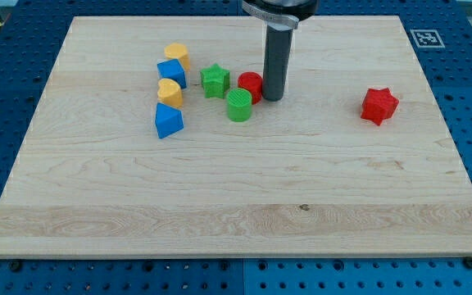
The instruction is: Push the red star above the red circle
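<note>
The red star (378, 106) lies alone on the wooden board (236, 197) at the view's right. The red circle (250, 85) sits near the board's upper middle, partly behind a green cylinder (239, 106). My tip (273, 98) stands right beside the red circle, on its right side, touching or nearly touching it. The red star is far to the right of my tip and slightly lower in the view.
A green star (215, 81) lies left of the red circle. Further left are a yellow block (178, 56), a blue block (172, 74), a yellow heart (170, 93) and a blue block (168, 120). A marker tag (426, 38) sits at the board's top right corner.
</note>
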Robot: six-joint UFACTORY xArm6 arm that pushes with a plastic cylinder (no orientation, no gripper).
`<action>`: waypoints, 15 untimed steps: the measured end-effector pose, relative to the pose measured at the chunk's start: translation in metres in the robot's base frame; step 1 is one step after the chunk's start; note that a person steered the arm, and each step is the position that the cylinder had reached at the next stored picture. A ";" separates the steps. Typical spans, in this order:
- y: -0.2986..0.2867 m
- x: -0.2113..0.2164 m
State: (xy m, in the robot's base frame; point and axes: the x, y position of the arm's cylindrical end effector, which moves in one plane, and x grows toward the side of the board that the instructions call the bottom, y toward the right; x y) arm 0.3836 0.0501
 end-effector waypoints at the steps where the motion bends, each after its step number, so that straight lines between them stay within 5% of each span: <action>1: 0.000 -0.005; 3: 0.010 -0.007; 7: 0.148 -0.035; 10: 0.265 0.063; 12: 0.250 0.099; 15: 0.204 0.066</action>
State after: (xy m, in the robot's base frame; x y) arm 0.4495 0.2540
